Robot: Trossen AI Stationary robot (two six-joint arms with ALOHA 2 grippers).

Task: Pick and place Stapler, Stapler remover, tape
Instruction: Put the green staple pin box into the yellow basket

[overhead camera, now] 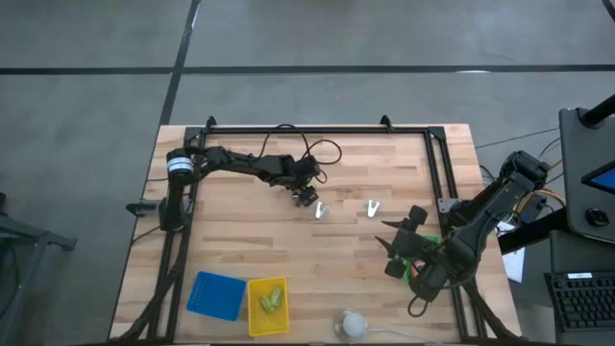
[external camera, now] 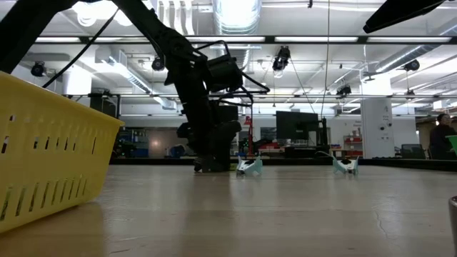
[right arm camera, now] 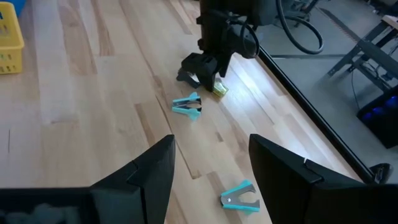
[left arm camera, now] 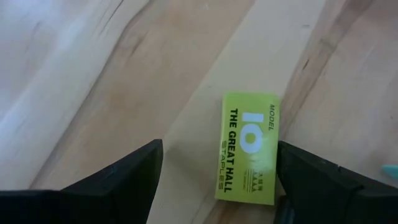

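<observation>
Two teal staple removers lie on the bare wooden tabletop [overhead camera: 240, 240], one [overhead camera: 321, 210] just beside the left end effector [overhead camera: 306, 197], the other [overhead camera: 373, 208] apart toward the right with open wood around it. Between the left end effector's spread fingers [left arm camera: 118, 180] lies a yellow-green staples box [left arm camera: 250, 147], seemingly not yet gripped. The right end effector [overhead camera: 396, 248], fingers spread, hovers near the right edge. A blue bin [overhead camera: 215, 294] and yellow basket [overhead camera: 267, 306] sit at the near edge.

- Left arm [overhead camera: 252, 163]: dark jointed links, white band on its elbow joint, looped black cable.
- Right arm [overhead camera: 480, 216]: dark, green bin beneath it, orange wiring.
</observation>
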